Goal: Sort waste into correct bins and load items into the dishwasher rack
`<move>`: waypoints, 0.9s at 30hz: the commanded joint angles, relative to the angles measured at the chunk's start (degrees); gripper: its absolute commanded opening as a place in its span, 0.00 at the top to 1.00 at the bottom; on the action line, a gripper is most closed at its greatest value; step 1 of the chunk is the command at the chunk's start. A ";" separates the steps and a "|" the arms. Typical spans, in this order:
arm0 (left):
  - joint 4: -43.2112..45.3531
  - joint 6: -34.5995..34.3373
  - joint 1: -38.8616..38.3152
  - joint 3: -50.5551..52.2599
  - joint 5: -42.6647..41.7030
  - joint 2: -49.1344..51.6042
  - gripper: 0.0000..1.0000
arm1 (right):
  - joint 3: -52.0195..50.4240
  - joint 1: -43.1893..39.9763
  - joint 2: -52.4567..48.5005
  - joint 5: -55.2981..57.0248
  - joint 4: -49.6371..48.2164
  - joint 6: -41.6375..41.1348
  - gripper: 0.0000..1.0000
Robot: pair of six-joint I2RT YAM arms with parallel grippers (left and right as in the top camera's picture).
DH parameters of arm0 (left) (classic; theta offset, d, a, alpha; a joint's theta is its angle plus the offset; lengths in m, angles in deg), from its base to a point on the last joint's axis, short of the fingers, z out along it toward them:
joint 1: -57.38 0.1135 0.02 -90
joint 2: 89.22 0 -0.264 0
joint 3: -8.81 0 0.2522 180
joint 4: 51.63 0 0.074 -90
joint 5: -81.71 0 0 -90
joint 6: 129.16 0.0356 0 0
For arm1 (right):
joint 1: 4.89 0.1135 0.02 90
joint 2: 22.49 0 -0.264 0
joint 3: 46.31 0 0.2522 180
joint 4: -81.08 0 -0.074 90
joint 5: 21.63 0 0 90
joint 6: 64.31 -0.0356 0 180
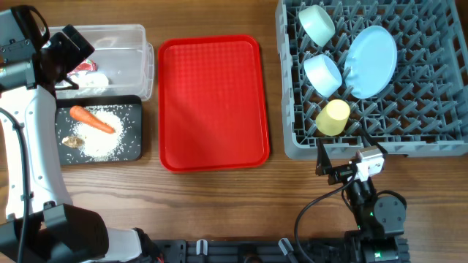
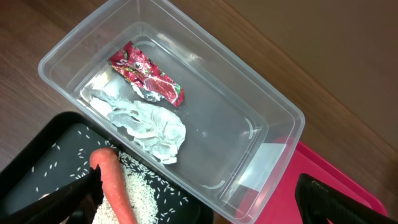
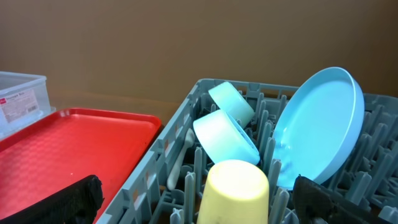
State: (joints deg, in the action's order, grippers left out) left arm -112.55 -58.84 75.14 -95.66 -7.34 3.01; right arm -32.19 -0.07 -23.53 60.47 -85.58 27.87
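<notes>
The clear tub holds the red-and-white wrapper and crumpled tissue. The black tray in front of it holds the carrot, rice and brownish scraps. The grey rack holds two pale bowls, the light-blue plate and the yellow cup. My left gripper is open and empty above the tub's near edge, and shows overhead. My right gripper is open and empty just in front of the rack, facing the cup.
The flat red tray lies between the bins and the rack. A white spoon stands among the rack's pegs near its left wall. The right arm's base sits at the table's front edge.
</notes>
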 commanded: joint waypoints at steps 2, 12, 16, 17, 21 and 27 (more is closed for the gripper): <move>0.11 -0.50 0.26 -0.24 -0.46 -0.81 0.00 | -0.07 -0.35 0.83 -1.11 -0.28 -1.05 0.00; 0.11 -0.50 0.26 -0.24 -0.46 -0.81 0.00 | -0.07 -0.35 0.83 -1.11 -0.28 -1.07 0.00; 0.11 -0.50 0.26 -0.24 -0.46 -0.81 0.00 | -0.07 -0.35 0.83 -1.11 -0.28 -1.07 0.00; 0.11 -0.50 0.26 -0.24 -0.46 -0.81 0.00 | -0.07 -0.35 0.83 -1.11 -0.28 -1.07 0.00; -0.07 -0.50 0.26 -0.22 -0.44 -0.83 0.00 | -0.07 -0.35 0.83 -1.11 -0.28 -1.07 0.00; -2.78 -0.31 -0.02 -0.20 1.64 -3.45 0.00 | -0.07 -0.35 0.83 -1.11 -0.28 -1.07 0.00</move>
State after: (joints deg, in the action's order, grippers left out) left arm -112.90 -58.82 75.14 -95.66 -7.04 2.90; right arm -32.19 -0.07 -23.53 60.47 -85.58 27.45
